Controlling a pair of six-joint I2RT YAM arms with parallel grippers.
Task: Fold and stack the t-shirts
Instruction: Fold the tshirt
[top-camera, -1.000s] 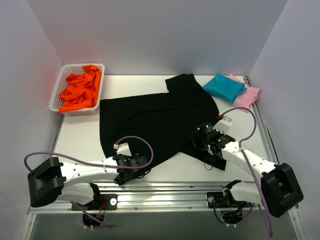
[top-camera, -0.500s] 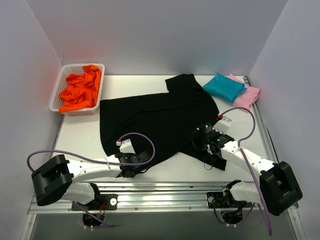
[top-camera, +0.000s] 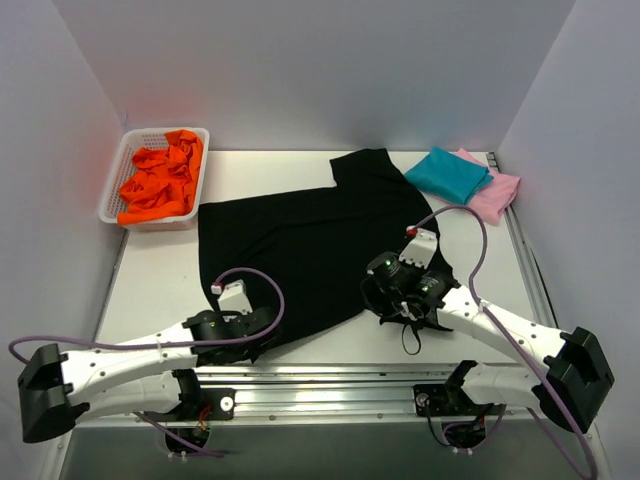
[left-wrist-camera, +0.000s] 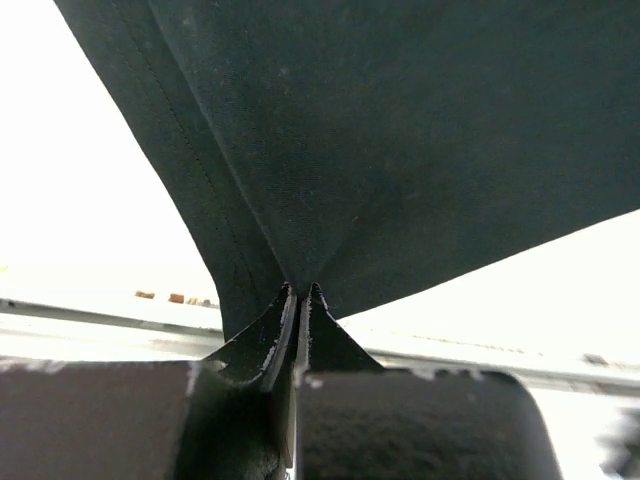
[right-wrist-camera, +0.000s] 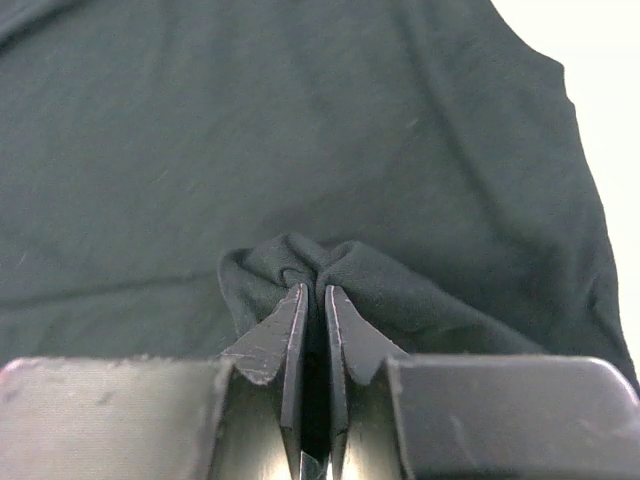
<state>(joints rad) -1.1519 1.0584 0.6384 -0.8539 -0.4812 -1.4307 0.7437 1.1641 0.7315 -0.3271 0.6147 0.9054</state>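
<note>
A large black t-shirt lies spread across the table's middle. My left gripper is shut on its near hem, and in the left wrist view the black cloth rises taut from the pinched fingertips. Shut too is my right gripper, holding a bunched fold of the same shirt's near right corner. A folded teal t-shirt rests on a pink t-shirt at the back right.
A white basket holding crumpled orange cloth stands at the back left. A metal rail runs along the near table edge. White walls close in the sides and back.
My left gripper has shut on the black shirt's near hem and drawn it leftward. The right gripper has carried its bunched corner slightly left.
</note>
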